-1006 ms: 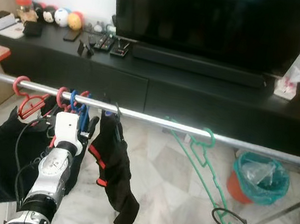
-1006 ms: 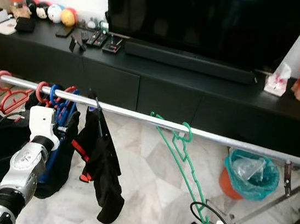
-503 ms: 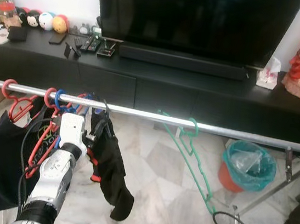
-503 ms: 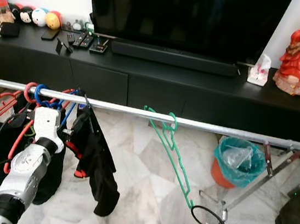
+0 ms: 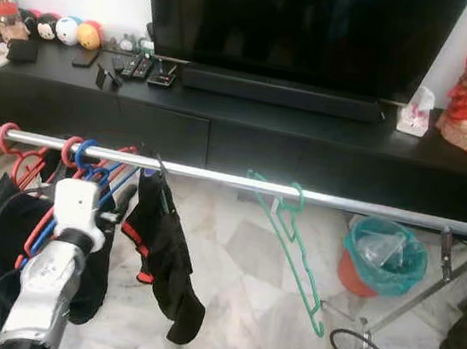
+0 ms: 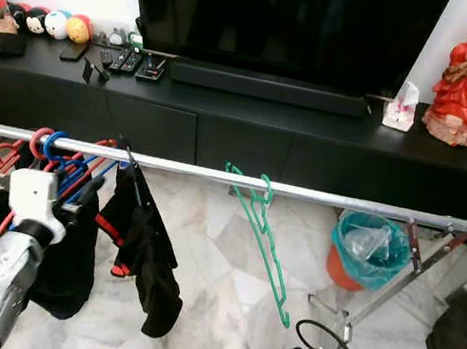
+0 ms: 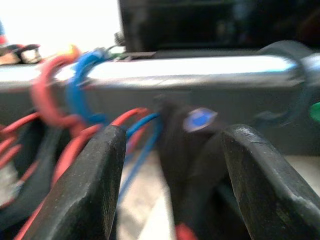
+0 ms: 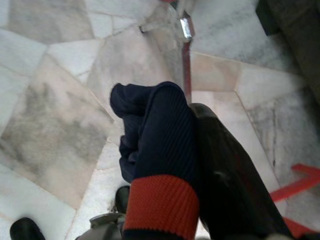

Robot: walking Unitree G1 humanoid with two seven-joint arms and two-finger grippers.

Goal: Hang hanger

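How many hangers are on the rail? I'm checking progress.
At least 4: two red hangers and a blue hanger bunched at the rail's left end, a green hanger mid-rail. The black garment may hide another.

Left wrist view blurred; right end effector (image 8: 200,165) largely hidden under navy sock (image 8: 160,150).

My rail (image 5: 216,175) is shiny metal, the green hanger (image 5: 293,243) smooth plastic, the sock (image 8: 160,165) ribbed knit, the floor (image 8: 55,120) polished marble.
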